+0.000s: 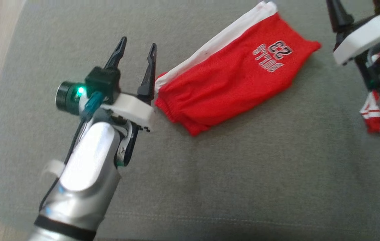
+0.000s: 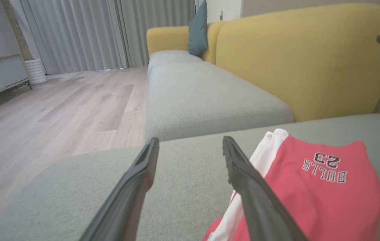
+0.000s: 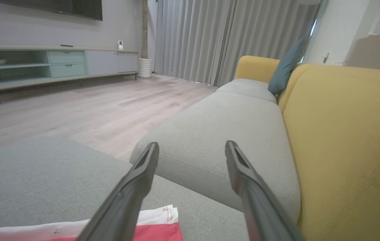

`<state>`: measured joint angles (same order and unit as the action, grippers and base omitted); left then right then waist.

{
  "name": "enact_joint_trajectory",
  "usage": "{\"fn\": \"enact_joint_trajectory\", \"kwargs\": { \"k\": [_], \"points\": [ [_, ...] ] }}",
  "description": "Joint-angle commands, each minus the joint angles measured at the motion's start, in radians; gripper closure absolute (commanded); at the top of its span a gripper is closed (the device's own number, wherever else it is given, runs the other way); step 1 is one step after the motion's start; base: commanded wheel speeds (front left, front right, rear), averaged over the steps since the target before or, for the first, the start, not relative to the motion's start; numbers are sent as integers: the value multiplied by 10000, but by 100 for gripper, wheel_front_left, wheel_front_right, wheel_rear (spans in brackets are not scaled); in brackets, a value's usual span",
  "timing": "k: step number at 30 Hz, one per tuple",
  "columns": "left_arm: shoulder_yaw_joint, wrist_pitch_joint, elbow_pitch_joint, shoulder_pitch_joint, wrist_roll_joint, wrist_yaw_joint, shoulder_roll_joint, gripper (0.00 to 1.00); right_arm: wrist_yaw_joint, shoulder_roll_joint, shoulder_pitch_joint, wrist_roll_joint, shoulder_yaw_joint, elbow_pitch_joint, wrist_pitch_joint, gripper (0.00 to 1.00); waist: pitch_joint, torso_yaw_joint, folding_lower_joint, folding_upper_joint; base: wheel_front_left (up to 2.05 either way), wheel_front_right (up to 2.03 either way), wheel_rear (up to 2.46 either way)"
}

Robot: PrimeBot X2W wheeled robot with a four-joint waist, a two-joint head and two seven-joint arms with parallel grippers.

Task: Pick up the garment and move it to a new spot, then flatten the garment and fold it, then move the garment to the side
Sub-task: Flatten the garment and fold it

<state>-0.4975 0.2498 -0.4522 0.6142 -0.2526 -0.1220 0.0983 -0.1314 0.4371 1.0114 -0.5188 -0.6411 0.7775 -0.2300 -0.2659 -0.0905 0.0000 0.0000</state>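
The red shorts (image 1: 230, 83) are lying flat on the grey cushion (image 1: 243, 174), doubled over lengthwise as far as I can judge, with a white side panel showing along the far edge and the printing facing up. That is pointing to the flattening and folding being done. Whether this is their final spot at the side or one more move is waiting, the pictures are not settling.

The left gripper (image 1: 138, 43) is hovering with its jaws standing wide apart and holding nothing. The waistband end of the shorts is sitting just outside its right finger, none of the cloth between the jaws. Whether that finger is brushing the fabric is hard to tell. The right gripper (image 3: 192, 144) is also spreading its jaws wide and carrying nothing; the leg end of the shorts is lying below and short of its fingertips, apart from them, and bare cushion is showing between the jaws.

In the head view the right gripper is being cut off by the upper frame edge, so little of its fingers is appearing there. A second red-and-white cloth (image 1: 372, 115) is lying behind the right arm, mostly covered, and what it is cannot be made out. How many layers the fold is holding is also staying unclear.
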Motion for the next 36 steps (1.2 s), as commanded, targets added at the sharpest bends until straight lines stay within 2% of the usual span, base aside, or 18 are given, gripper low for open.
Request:
{"fn": "enact_joint_trajectory", "kwargs": {
  "k": [1, 10, 17, 25, 31, 36],
  "points": [
    [519, 118, 645, -105, -89, -157, 251, 0, 7, -134, -364, 67, 292, -503, -169, 0, 472, 449, 0, 0, 0, 0, 0],
    [1466, 119, 2112, -1442, -77, -501, 139, 0, 7, -814, -2491, 938, 2291, -1927, -303, 0, 1185, 1106, 0, 0, 0, 0, 0],
    [2130, 119, 3024, -2809, 20, -480, -113, 0, 7, -1732, -4761, 2080, 3777, -3443, -270, 0, 1647, 1512, 0, 0, 0, 0, 0],
    [2625, 120, 3370, -3906, 257, -274, -351, 0, 7, -2652, -6880, 2892, 4978, -5095, 529, 0, 1689, 1673, 0, 0, 0, 0, 0],
    [2628, 120, 3411, -3664, 505, -11, -416, 0, 7, -3161, -6785, 2475, 5458, -5353, 1633, 0, 1222, 1246, 0, 0, 0, 0, 0],
    [2455, 120, 3325, -3360, 507, 108, -457, 0, 7, -3615, -6027, 1172, 6245, -4734, 3046, 0, 606, 553, 0, 0, 0, 0, 0]
  ]
}}
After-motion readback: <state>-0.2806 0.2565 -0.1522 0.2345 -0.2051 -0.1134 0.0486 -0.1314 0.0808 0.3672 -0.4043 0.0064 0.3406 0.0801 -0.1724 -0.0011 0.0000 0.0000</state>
